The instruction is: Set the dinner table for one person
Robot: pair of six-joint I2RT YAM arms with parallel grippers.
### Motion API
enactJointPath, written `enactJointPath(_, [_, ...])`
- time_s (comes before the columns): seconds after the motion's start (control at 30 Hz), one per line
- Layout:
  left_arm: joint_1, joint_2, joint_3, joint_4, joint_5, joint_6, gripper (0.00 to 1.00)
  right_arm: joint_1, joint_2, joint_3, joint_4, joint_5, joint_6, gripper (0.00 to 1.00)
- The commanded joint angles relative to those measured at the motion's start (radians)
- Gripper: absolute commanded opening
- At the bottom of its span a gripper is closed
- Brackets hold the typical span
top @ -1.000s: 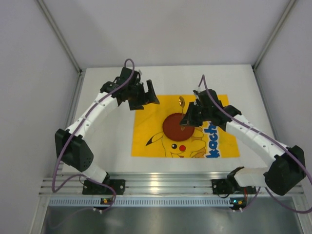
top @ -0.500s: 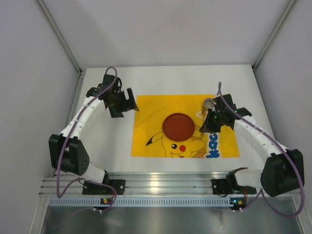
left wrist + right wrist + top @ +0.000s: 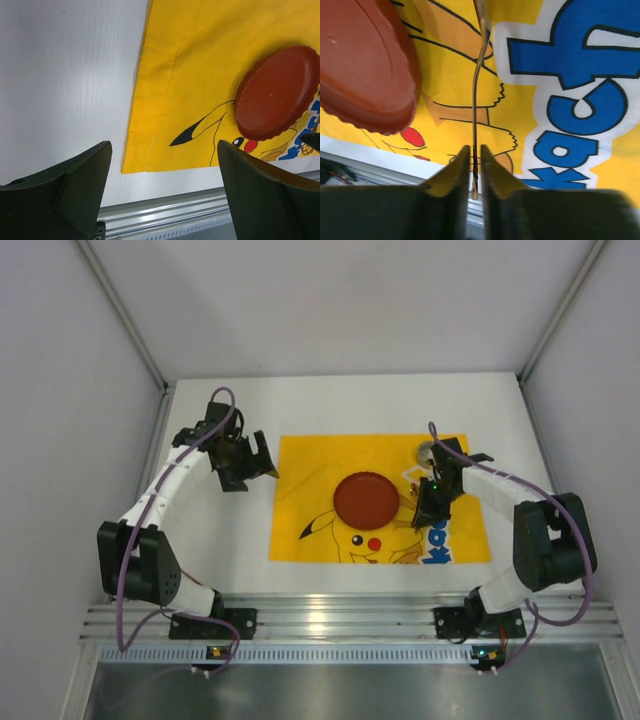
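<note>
- Top view: the white surface (image 3: 340,405) carries a yellow mat (image 3: 300,465), and a red plate (image 3: 365,500) sits at the mat's middle.
- The right pincer (image 3: 427,510) hangs just right of the plate. It is letting go of a thin gold spoon (image 3: 428,452), judged a spoon by its rounded head.
- The spoon's long axis runs near-to-far. Its head points to the far side and its handle end to the near edge.
- The left pincer (image 3: 250,468) is off the mat's left edge, over bare surface and well apart from the plate.
- Left wrist view: the left pincer's fingers (image 3: 75,190) are spread wide with nothing between them.
- The mat's corner, the plate and the rail (image 3: 165,220) are all in sight.
- Right wrist view: the right pincer's fingers (image 3: 452,175) are nearly together, starting to open and let go of the spoon's handle end.
- The shaft runs straight away from the fingers, beside the plate rim without touching it, next to the blue lettering (image 3: 570,50).
- I cannot tell whether the spoon rests on the mat or hangs above it.
- Step in hand (judgement): laying the spoon to the right of the plate.
- Next move calls for spreading the fingers further until the spoon is free. Then lift straight up so the handle is not dragged.
</note>
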Motion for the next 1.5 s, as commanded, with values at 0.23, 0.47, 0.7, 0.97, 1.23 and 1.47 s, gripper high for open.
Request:
enactJointPath(0.23, [0.041,-0.05,-0.038,0.018,0.002,0.013,0.9,-0.017,-0.013,0.045,-0.106,0.118,-0.066,0.64])
enactJointPath(0.47, [0.07,-0.07,-0.04,-0.059,-0.167,-0.048,0.9,-0.017,-0.082,0.111,-0.178,0.169,-0.06,0.68])
enactJointPath(0.7, [0.319,-0.144,-0.216,-0.117,-0.381,-0.182,0.98,-0.017,-0.157,0.116,-0.195,0.16,-0.048,0.71])
enactJointPath(0.97, [0.668,-0.256,-0.397,-0.102,-0.375,-0.258,0.98,-0.016,-0.189,0.062,-0.19,0.128,-0.069,0.72])
enactJointPath(1.23, [0.72,-0.306,-0.441,-0.062,-0.491,-0.333,0.95,-0.017,-0.168,0.094,-0.217,0.112,-0.112,0.72])
enactJointPath(1.47, [0.732,-0.244,-0.472,0.087,-0.544,-0.291,0.98,-0.016,-0.142,0.13,-0.253,0.118,-0.147,0.72])
